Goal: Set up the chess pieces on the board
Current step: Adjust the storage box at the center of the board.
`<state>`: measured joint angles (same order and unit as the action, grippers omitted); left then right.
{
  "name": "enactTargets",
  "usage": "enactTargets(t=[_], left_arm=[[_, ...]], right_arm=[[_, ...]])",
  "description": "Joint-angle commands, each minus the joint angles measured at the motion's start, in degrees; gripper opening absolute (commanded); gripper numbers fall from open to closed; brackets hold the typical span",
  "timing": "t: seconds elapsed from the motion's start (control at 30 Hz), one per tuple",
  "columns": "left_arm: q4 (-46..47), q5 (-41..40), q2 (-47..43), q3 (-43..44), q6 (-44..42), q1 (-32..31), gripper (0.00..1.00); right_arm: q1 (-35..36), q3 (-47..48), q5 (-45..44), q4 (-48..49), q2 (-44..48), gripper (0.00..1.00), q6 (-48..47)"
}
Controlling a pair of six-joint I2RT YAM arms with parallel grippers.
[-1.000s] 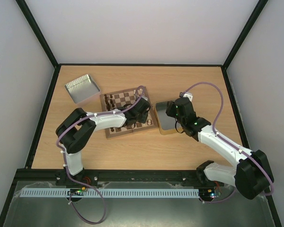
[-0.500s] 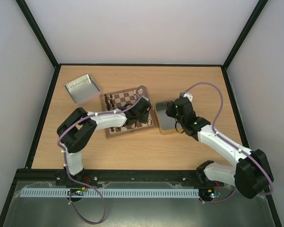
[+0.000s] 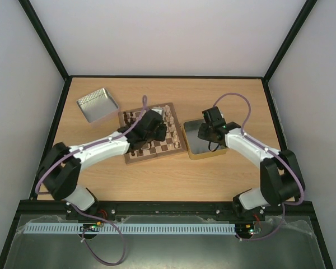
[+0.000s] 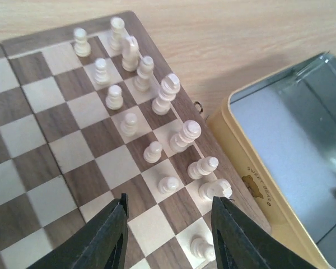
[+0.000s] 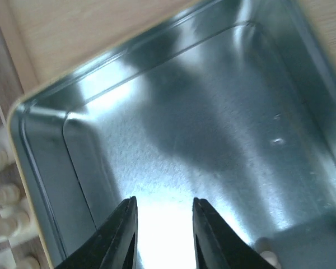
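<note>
Inside the tin (image 5: 173,129) one chess piece (image 5: 266,259) lies cropped

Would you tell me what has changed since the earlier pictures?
The left gripper moved left from the right edge of the board toward its middle, uncovering the cream pieces there. The right gripper shifted over the gold tin, elbow pulling in. Nothing was grasped. Board, that tin and the grey tin stayed put.

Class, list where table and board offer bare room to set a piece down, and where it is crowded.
Free: middle squares of the board, beside the cream pieces; the table strip between board and far edge; the strip before the arm bases. Crowded: the board edge beside the yellow tin.
</note>
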<state>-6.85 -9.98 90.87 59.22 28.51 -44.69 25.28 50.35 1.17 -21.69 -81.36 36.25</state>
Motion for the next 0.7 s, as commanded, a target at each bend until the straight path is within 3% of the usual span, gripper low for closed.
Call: enactTargets(t=[0.0, 0.27, 0.67], left_arm=[[-0.6, 1.8, -6.0, -3.9, 1.5, 1.7, 0.44], [4.6, 7.5, -13.9, -9.2, -1.6, 2.0, 0.49], [7.5, 8.4, -14.6, -9.2, 1.0, 2.0, 0.5]], right_arm=[[-0.3, 5.9, 6.3, -9.4, -5.8, 0.25, -5.8], [-0.4, 8.5, 13.6, -13.2, -11.8, 0.29, -10.1], [0.2, 5.5, 21.3, -9.4, -15.8, 0.28, -9.0]])
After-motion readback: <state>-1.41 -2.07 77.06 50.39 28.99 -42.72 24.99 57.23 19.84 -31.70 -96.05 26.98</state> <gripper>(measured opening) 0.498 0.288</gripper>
